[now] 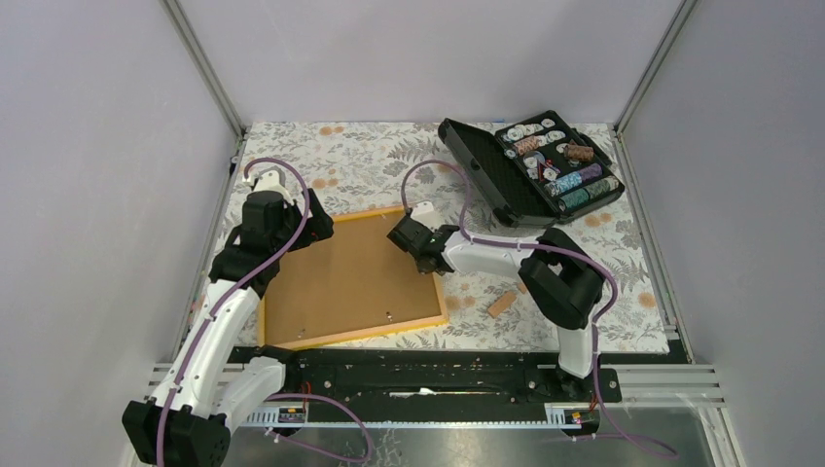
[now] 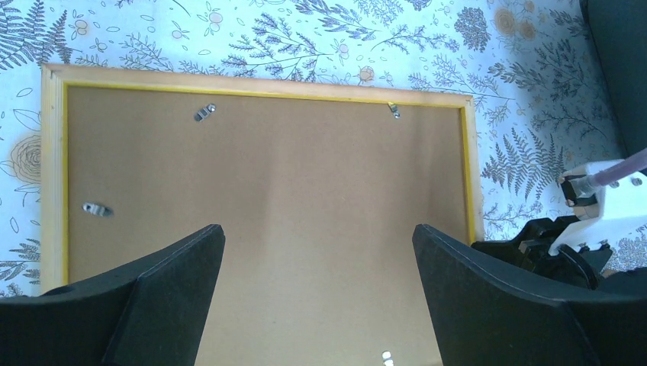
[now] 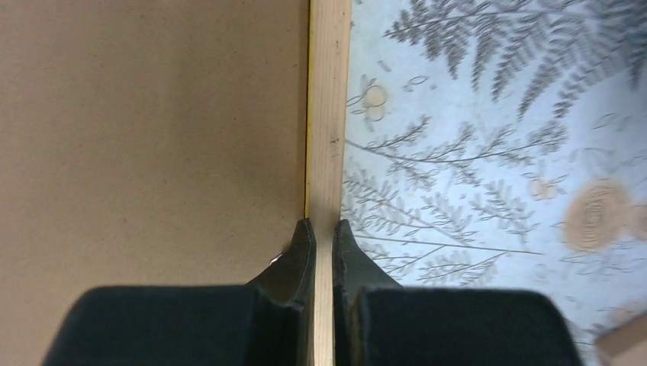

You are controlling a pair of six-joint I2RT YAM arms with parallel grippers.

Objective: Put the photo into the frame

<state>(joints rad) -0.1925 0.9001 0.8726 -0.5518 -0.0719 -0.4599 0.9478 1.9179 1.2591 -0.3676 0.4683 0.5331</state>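
Note:
The frame [image 1: 340, 280] lies face down on the floral cloth, its brown board back up and its yellow-orange border around it. My right gripper [image 3: 323, 223] is shut on the frame's right border [image 3: 329, 114], one finger [image 3: 300, 255] on the board side and the other on the cloth side. From above, this gripper [image 1: 428, 263] sits at the upper part of that border. My left gripper [image 2: 317, 229] stands wide open above the board [image 2: 305, 152] with nothing between its fingers; in the top view it [image 1: 316, 229] hovers over the frame's far left corner. The photo is out of view.
An open black case of chips [image 1: 535, 170] stands at the back right. A small tan piece [image 1: 502, 305] lies on the cloth right of the frame. Small metal clips [image 2: 204, 113] sit on the board near its edges.

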